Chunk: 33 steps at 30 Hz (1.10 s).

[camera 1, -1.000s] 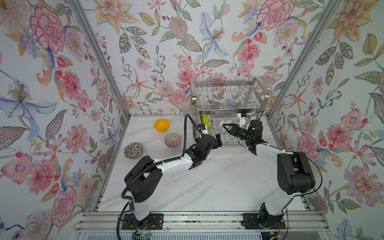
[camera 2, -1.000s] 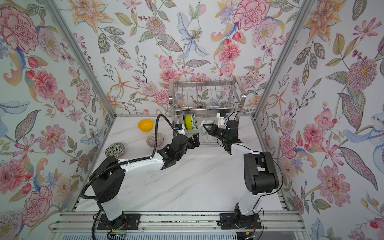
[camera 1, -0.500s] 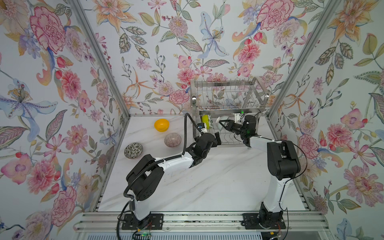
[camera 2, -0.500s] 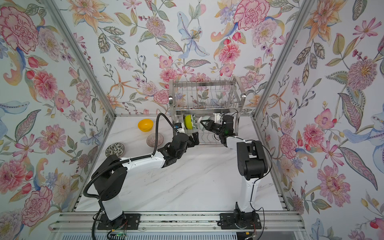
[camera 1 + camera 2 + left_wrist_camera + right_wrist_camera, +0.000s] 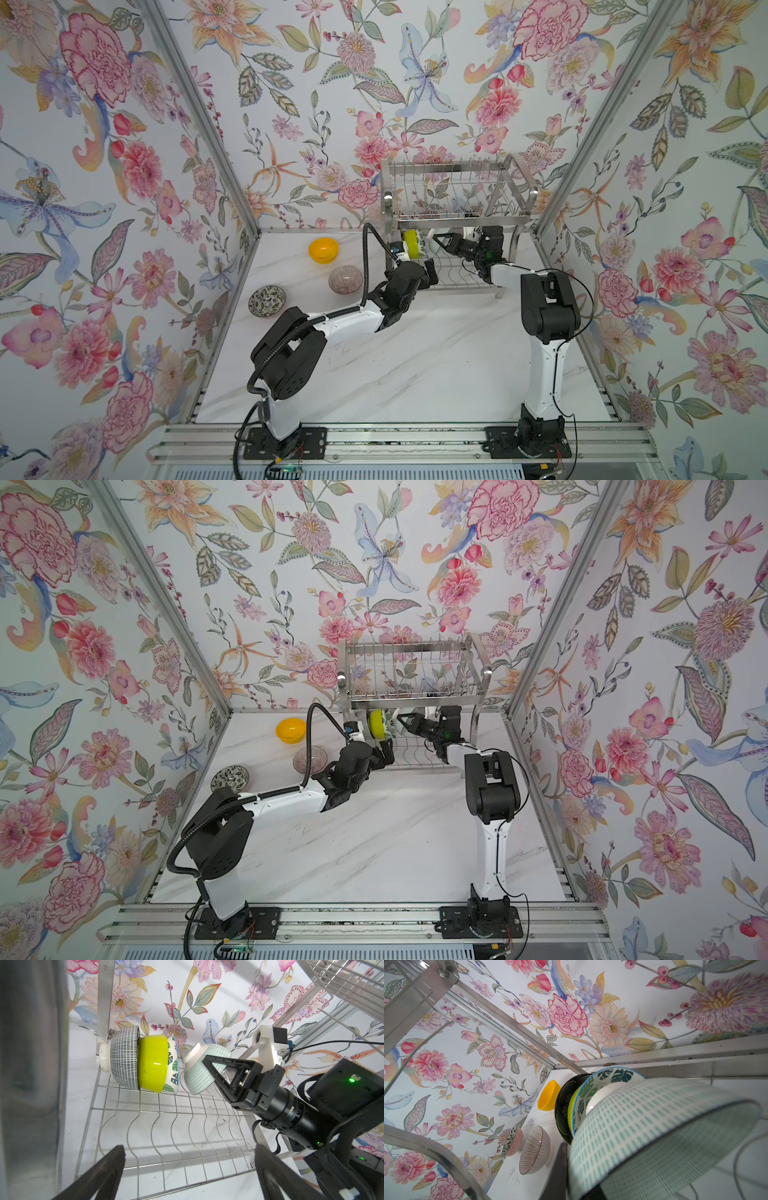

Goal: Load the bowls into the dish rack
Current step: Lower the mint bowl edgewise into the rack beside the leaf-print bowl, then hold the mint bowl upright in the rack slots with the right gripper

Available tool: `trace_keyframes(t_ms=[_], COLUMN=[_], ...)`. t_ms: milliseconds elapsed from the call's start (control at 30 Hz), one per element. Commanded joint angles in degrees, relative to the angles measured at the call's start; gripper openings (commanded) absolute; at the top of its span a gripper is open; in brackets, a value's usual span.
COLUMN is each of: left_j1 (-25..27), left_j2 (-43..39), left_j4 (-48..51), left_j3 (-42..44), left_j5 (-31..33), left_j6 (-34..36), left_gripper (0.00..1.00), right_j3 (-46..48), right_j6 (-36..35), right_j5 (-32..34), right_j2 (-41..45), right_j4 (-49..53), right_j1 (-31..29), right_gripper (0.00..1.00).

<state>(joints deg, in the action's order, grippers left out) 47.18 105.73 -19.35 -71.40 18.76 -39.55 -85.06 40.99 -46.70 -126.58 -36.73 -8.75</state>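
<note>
Right claw is clenching the rim of the pale green bowl, holding it tilted inside the lower tier of the dish rack, just beside the leaf-print bowl. That one is standing on edge with the lime-green bowl and the black-dashed bowl at the tier's left end. Left claw is hanging released, fingers wide apart, at the tier's front. Along the desk's far edge the rack is sitting, while the orange-yellow bowl, pinkish ribbed bowl and dark patterned bowl are lying toward its far left corner.
</note>
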Motion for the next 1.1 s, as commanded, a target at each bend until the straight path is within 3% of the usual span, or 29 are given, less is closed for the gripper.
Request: trace_keyframes(t_ms=[0,733,1067], left_j1=[-0.6,-2.0,-2.3], left_j2=[1.7,1.6,0.9], left_j4=[-1.0,-0.7,-1.1], left_j3=[0.4,1.8,2.8], left_j5=[-0.9,-1.5,-1.6], left_j6=[-0.4,-0.6,-1.1], left_gripper=[0.99,0.99,0.99], right_j3=[-4.1,-17.9,-18.6], right_j6=[0.2,1.8,-4.8], right_j5=[-2.3,-6.4,-6.2], right_j2=[-1.7,-12.7,-12.5], right_j4=[-3.0,1.2,10.2], right_j1=[0.0,-0.6,-0.8], right_gripper=[0.00,0.00,0.00])
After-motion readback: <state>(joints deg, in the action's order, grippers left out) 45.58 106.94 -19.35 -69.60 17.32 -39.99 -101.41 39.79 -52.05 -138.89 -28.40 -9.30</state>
